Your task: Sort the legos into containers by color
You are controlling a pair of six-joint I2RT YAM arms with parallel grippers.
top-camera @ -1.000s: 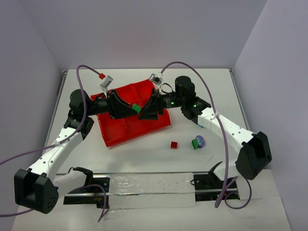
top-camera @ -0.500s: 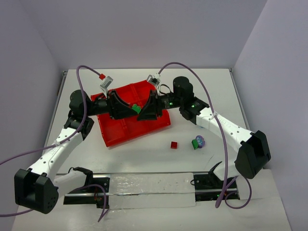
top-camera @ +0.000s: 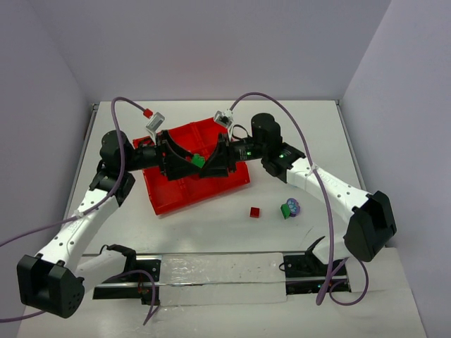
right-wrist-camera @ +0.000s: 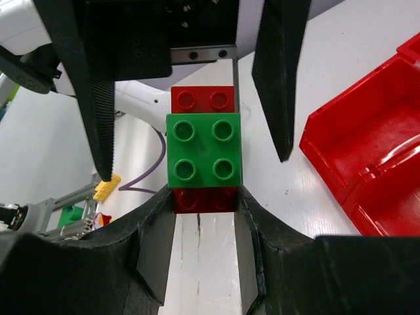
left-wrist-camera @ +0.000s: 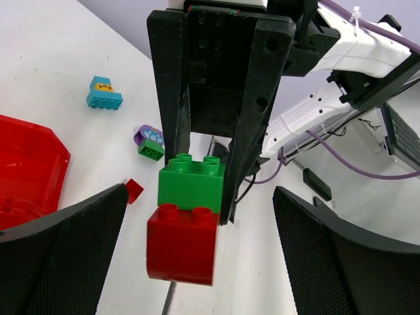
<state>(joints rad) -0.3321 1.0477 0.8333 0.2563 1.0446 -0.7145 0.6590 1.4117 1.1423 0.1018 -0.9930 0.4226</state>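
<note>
A green lego (left-wrist-camera: 191,180) stuck to a red lego (left-wrist-camera: 183,244) hangs above the red tray (top-camera: 176,193) of containers. My right gripper (right-wrist-camera: 205,193) is shut on this stack; its pads (right-wrist-camera: 155,249) press the stack's sides. The green lego (right-wrist-camera: 203,149) faces the right wrist camera studs first. My left gripper (left-wrist-camera: 200,197) is open, with its fingers (left-wrist-camera: 59,256) wide on both sides of the stack and apart from it. In the top view both grippers, left (top-camera: 189,158) and right (top-camera: 204,163), meet over the tray's middle.
On the table right of the tray lie a small red lego (top-camera: 255,212) and a green and purple lego cluster (top-camera: 289,208). A light blue lego (left-wrist-camera: 104,94) lies farther off. A yellow lego (right-wrist-camera: 106,188) shows in the right wrist view. A metal rail (top-camera: 218,271) runs along the near edge.
My left gripper has opened and let go of the stack. The right gripper closed on it a little earlier. Both grippers have barely moved over the tray.
</note>
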